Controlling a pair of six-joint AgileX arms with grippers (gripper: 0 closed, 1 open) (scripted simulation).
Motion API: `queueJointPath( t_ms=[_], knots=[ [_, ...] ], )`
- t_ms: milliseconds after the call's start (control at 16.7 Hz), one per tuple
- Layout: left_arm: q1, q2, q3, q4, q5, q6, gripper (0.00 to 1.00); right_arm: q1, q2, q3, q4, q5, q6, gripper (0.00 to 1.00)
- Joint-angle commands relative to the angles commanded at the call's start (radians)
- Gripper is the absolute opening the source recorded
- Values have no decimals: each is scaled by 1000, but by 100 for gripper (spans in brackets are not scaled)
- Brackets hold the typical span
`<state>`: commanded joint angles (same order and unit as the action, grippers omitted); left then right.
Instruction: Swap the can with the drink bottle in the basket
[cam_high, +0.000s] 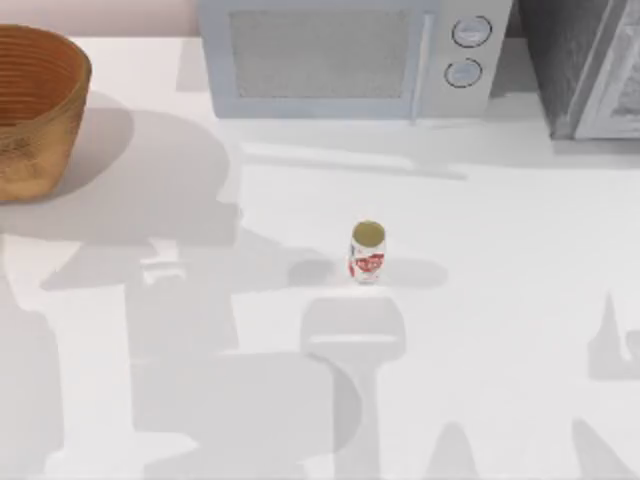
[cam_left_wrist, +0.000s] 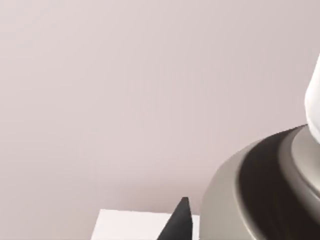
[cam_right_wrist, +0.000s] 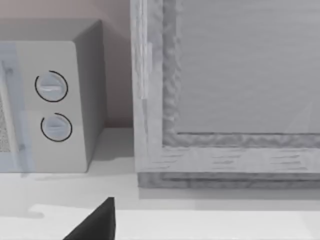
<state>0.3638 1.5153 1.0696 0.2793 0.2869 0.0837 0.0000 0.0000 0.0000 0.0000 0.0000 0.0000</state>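
The can, a small white cylinder with red label marks and a tan-gold top, stands upright near the middle of the table. The basket (cam_high: 30, 150), large, round and woven, sits at the far left corner, and its ribbed inside is partly cut off by the picture's edge. The can is in plain view. A dark part of my left gripper (cam_left_wrist: 179, 224) points toward a pale wall. In the right wrist view, a dark part of my right gripper (cam_right_wrist: 97, 222) faces the microwave and the cabinet. My left gripper is right at the bottle.
A white microwave (cam_high: 340, 60) with two round knobs (cam_right_wrist: 51, 86) stands along the back edge. A grey cabinet (cam_high: 590, 70) fills the back right corner. A grey rounded body (cam_left_wrist: 260, 190) looms close in the left wrist view. Arm shadows lie across the table's front half.
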Motion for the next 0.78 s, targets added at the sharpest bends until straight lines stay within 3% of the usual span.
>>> queueJointPath(
  t_ms=[300, 780],
  knots=[
    [-110, -5, 126, -173, -7, -7, 0, 0, 0, 0, 0, 0, 0, 100],
    [-118, 36, 136, -139, -14, -8, 0, 0, 0, 0, 0, 0, 0, 100]
  ],
)
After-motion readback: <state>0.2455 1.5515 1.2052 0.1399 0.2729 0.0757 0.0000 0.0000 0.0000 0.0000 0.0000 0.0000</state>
